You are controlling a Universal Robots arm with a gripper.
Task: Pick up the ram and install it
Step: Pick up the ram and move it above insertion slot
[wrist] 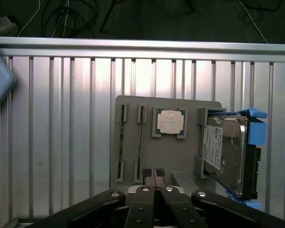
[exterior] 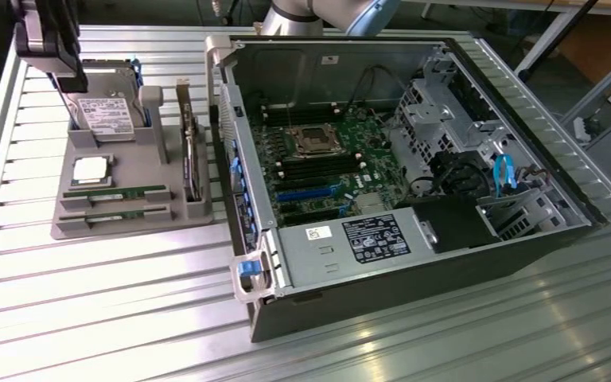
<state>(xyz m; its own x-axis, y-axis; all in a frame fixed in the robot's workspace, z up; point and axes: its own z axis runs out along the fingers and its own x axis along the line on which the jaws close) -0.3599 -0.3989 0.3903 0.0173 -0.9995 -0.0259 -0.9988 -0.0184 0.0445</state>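
Two thin green ram sticks (exterior: 114,192) lie in slots of a flat gray tray (exterior: 125,229), left in the exterior view | black pincer (wrist: 155,174) tips pressed together, over tray

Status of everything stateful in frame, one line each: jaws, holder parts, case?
Gripper: jaws shut, empty, above the holder.
Ram sticks: both seated in holder slots, untouched.
Processor: flat in its recess.
Hard drive: standing in its slot.
Expansion card: on edge in holder.
Computer case: lying open, inside exposed.
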